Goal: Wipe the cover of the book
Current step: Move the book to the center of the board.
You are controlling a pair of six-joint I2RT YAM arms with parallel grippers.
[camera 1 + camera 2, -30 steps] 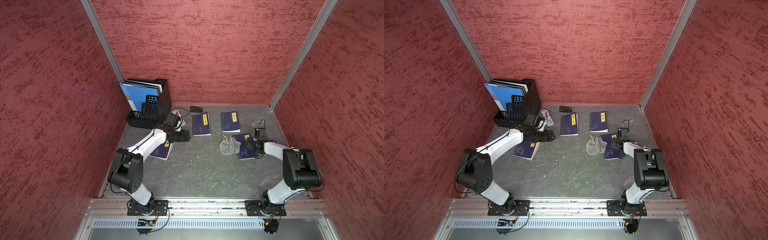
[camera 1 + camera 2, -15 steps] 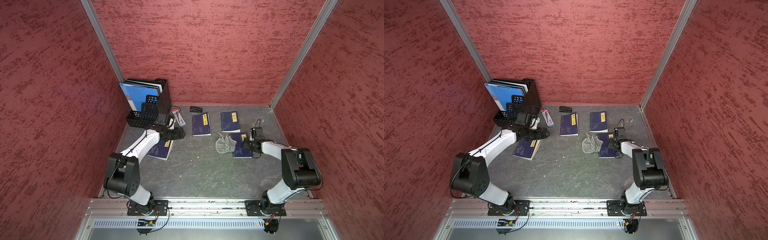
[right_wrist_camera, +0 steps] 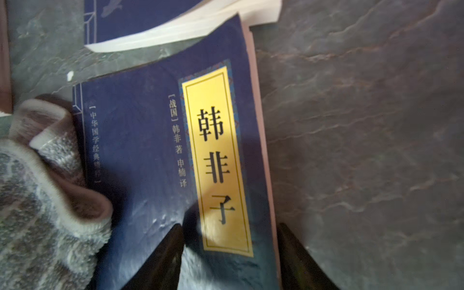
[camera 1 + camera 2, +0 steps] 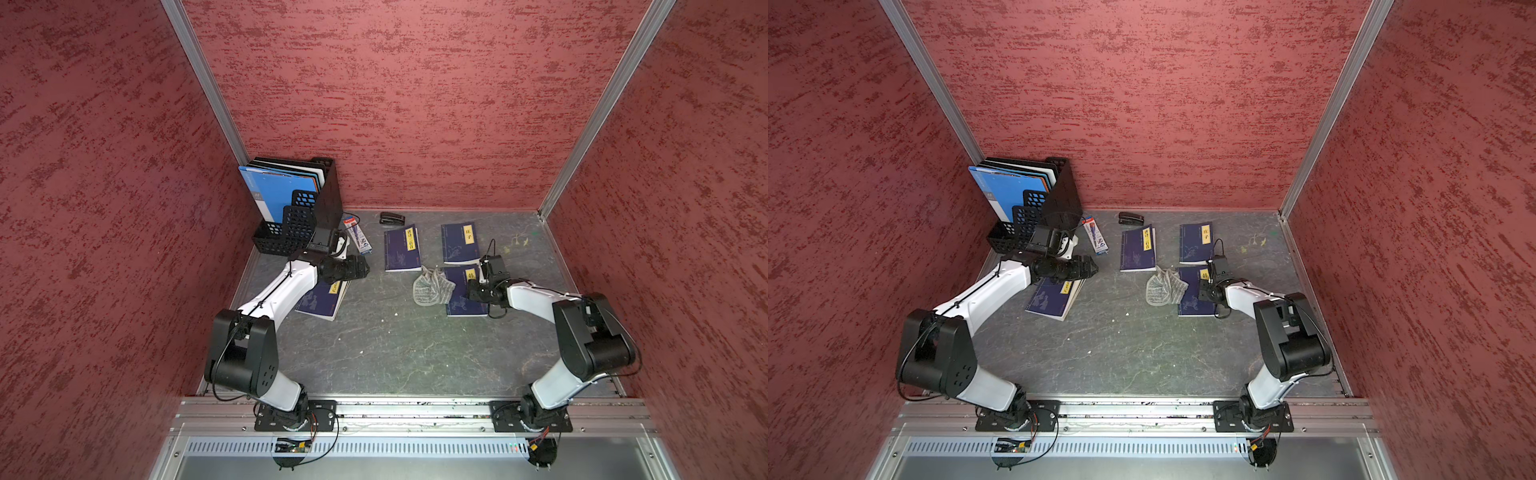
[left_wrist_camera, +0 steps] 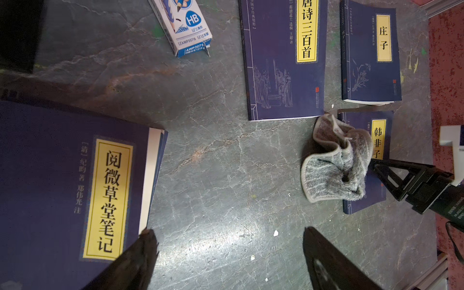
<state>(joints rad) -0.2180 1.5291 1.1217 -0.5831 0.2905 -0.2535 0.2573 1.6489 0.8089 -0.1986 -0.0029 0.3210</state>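
File rack (image 4: 329, 195), far left: blue folders (image 4: 274, 195), perhaps several; left gripper (image 5: 227, 231) wide, empty; right gripper (image 3: 229, 226) half-open at book's right edge.

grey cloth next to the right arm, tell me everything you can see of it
The grey cloth is a fluffy, terry-like rag with a paler stitched hem, crumpled into a loose folded heap. It lies partly on the spine-side edge of the navy 韩非子 book and partly on the dark stone-look table. The right tool is part-shut at the right edge of that book beside it, dragging the book left.
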